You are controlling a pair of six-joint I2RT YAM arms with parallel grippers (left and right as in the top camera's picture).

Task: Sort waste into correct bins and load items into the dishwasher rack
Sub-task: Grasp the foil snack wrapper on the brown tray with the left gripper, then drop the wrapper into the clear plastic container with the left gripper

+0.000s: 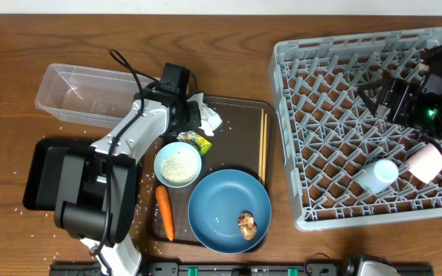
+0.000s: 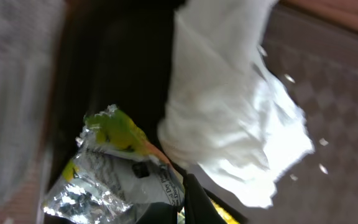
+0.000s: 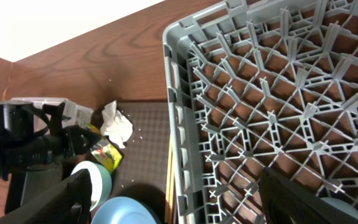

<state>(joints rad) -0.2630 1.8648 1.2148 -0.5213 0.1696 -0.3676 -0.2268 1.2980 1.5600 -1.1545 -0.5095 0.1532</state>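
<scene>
My left gripper (image 1: 191, 129) is down on the dark brown tray, shut on the green-yellow wrapper (image 2: 117, 168), whose foil runs in between the fingers (image 2: 199, 204). The crumpled white paper (image 2: 229, 118) lies right beside it. A light blue bowl (image 1: 178, 164) of rice sits below them. The dark blue dish (image 1: 229, 209) carries the brown lump (image 1: 247, 225), and the carrot piece (image 1: 164, 212) lies to its left. My right gripper (image 3: 179, 205) hangs open over the grey dishwasher rack (image 1: 359, 123). Inside the rack lie the pink cup (image 1: 427, 161) and the light blue cup (image 1: 380, 175).
The clear tub (image 1: 83, 92) stands at the back left, with the black tray (image 1: 41, 172) in front of it, partly under my left arm. Rice grains are scattered on the wood near it. The brown serving tray (image 1: 244, 123) lies close to the rack's left wall.
</scene>
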